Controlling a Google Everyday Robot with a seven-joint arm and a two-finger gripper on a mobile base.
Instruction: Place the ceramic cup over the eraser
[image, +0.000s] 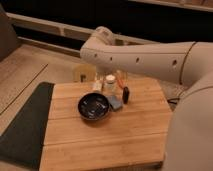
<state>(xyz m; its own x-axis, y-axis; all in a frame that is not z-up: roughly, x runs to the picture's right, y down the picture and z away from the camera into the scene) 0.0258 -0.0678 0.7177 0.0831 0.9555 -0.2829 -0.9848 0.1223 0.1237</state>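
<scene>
**Cup and eraser apart near the table's far edge; gripper out of sight**

At the left, a dark mat (25, 125) lies along the left edge of the wooden table (110, 145). A dark bowl (93, 107) sits left of the table's middle. Behind it, near the far edge, stands the ceramic cup (97, 86), with a white bottle (110, 82) just beside it on the right. A grey-blue pad (115, 103) lies against the bowl's right side. The eraser (125, 94), a small dark oblong, is just right of the pad and apart from the cup, with the bottle and pad between them. The robot's arm (145, 57) reaches from the right above the far edge and bends at a joint over the cup's end of the row. The gripper does not show, so whether it is released or clenched cannot be told. Nothing of the arm touches the cup or the eraser.
</scene>
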